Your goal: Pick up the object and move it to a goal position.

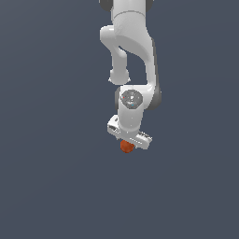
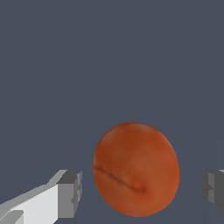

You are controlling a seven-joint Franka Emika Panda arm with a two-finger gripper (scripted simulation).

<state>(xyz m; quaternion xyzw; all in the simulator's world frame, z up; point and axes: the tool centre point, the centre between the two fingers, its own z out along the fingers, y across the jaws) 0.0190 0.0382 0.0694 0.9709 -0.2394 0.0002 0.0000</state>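
The object is a small orange-red ball (image 1: 126, 146) with a mottled surface and a dark crease. In the exterior view it sits just under the white gripper (image 1: 129, 141), partly covered by the hand. In the wrist view the ball (image 2: 135, 168) lies between the two grey fingertips (image 2: 71, 192) of the gripper (image 2: 142, 192). A small gap shows on each side of the ball, wider on one side. The jaws are open around the ball and do not touch it.
The white Panda arm (image 1: 133, 56) reaches down from the top of the exterior view. A plain dark grey-blue surface (image 1: 51, 177) fills the rest of both views. No goal marker shows.
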